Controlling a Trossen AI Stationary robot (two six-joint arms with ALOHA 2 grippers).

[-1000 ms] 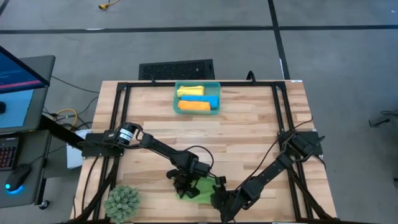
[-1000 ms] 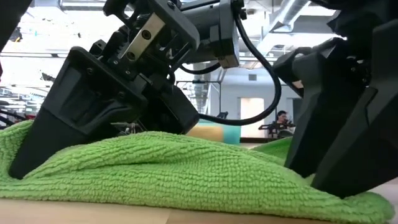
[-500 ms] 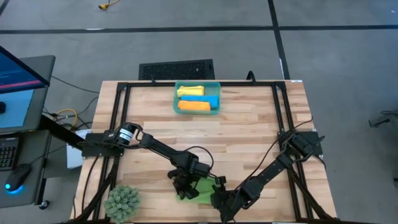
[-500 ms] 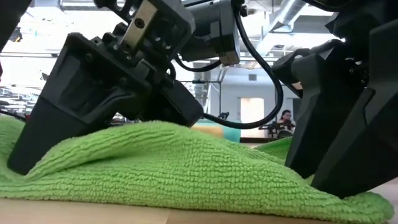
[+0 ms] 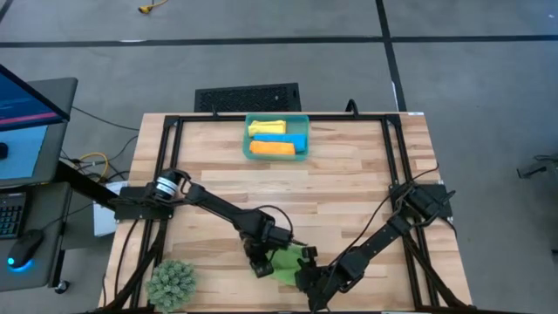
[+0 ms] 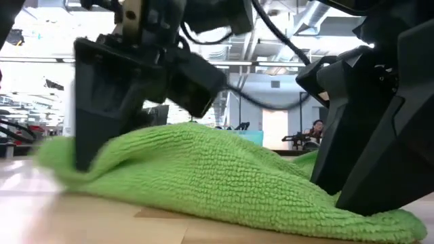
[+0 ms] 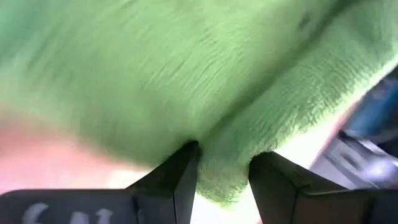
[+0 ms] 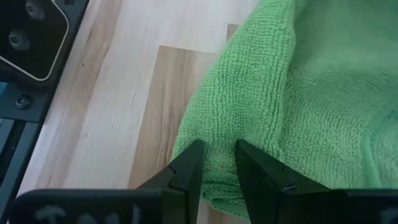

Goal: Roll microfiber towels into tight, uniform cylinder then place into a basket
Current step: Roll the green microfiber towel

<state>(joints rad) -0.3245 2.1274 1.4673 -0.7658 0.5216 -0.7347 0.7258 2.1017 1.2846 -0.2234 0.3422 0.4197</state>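
Three rolls sat in basket point(image 5: 275, 137) at 12 o'clock | green towel point(image 5: 286, 263) at 6 o'clock on bench point(image 5: 349, 187) | both end effectors, left point(image 5: 259, 266) and right point(image 5: 305, 277), pinched its edges | advice: keep fold taut, roll evenly.

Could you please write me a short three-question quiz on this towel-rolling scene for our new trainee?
1. True or false: the soft green microfiber towel lies inside the translucent teal plastic basket.
2. Which towel colours are in the basket? A) yellow, blue, orange B) green, orange C) blue only
3. Fill in: a fold of the green towel sits between the fingers of the left gripper and the ____ gripper.

Key: 1 false, it lies on the wooden table; 2 A; 3 right.
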